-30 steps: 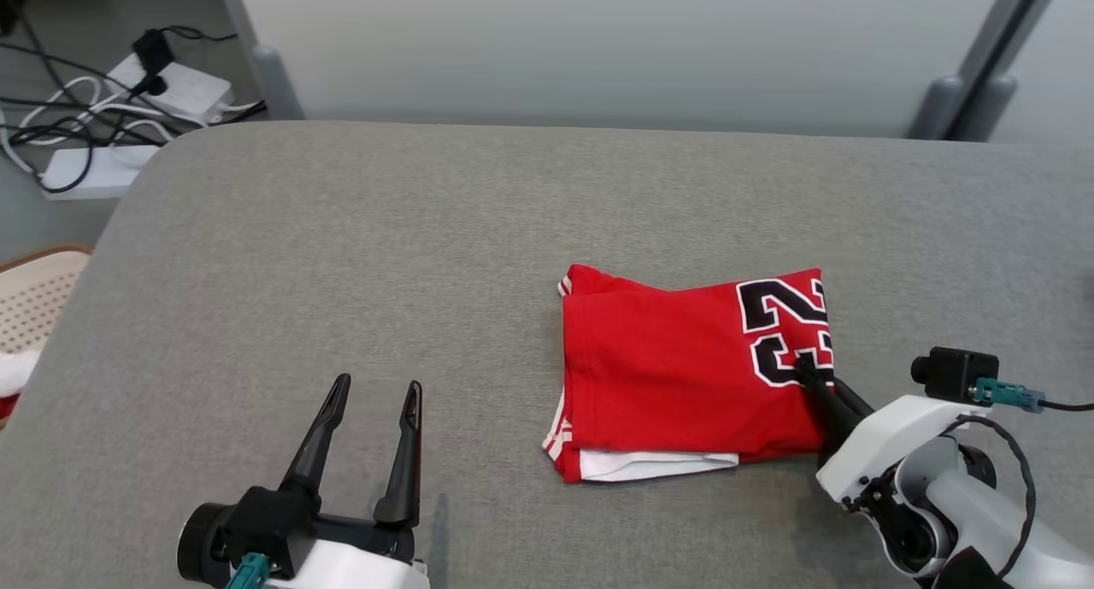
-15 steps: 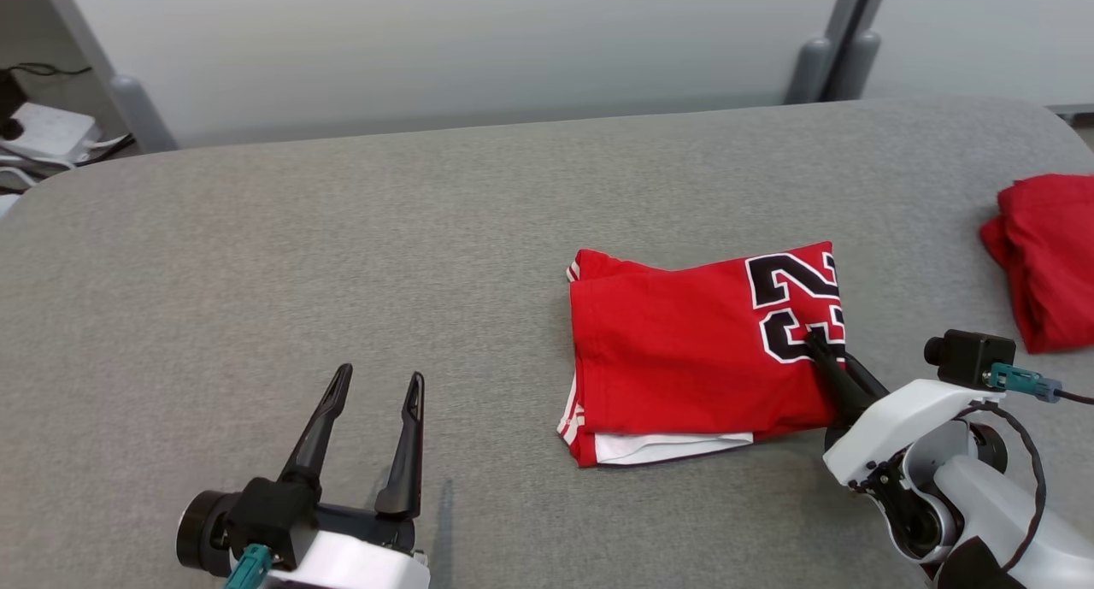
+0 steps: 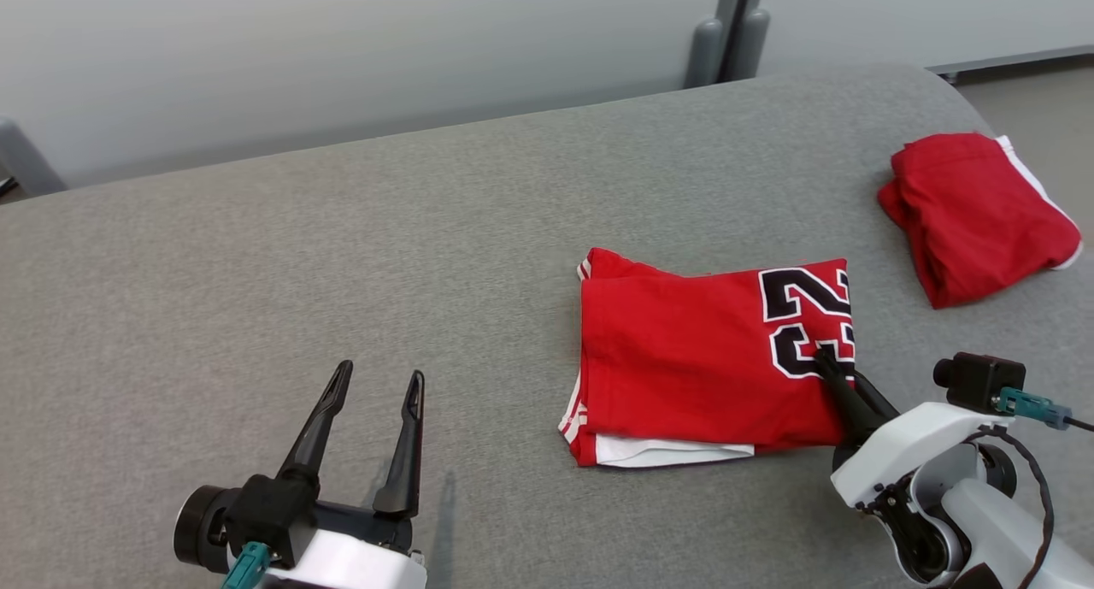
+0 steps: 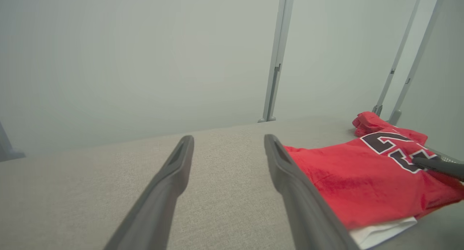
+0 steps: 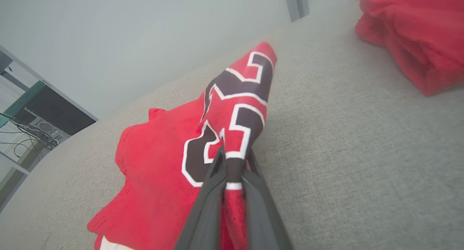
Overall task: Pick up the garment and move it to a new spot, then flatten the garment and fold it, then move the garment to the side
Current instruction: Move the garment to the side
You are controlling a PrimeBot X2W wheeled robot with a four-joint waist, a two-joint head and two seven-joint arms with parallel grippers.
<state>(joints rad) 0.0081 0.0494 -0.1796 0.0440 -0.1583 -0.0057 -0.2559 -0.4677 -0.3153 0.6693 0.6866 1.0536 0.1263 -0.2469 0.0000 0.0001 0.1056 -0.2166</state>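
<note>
A folded red garment (image 3: 692, 358) with a black number and white trim lies on the grey table (image 3: 342, 256), right of centre. My right gripper (image 3: 825, 356) is shut on its right edge at the number, and the right wrist view shows the cloth (image 5: 232, 134) pinched between the two fingers. My left gripper (image 3: 376, 382) stands open above the table at the lower left, apart from the garment (image 4: 362, 173), with nothing between its fingers (image 4: 170, 177).
A second folded red garment (image 3: 974, 213) lies near the table's far right edge. A pale wall and grey posts (image 3: 726, 33) stand behind the table. Bare table surface spreads to the left and centre.
The head camera has turned to the right, bringing the second red garment fully into view. The garment has shifted slightly with the right gripper still on it. The left gripper has moved too.
</note>
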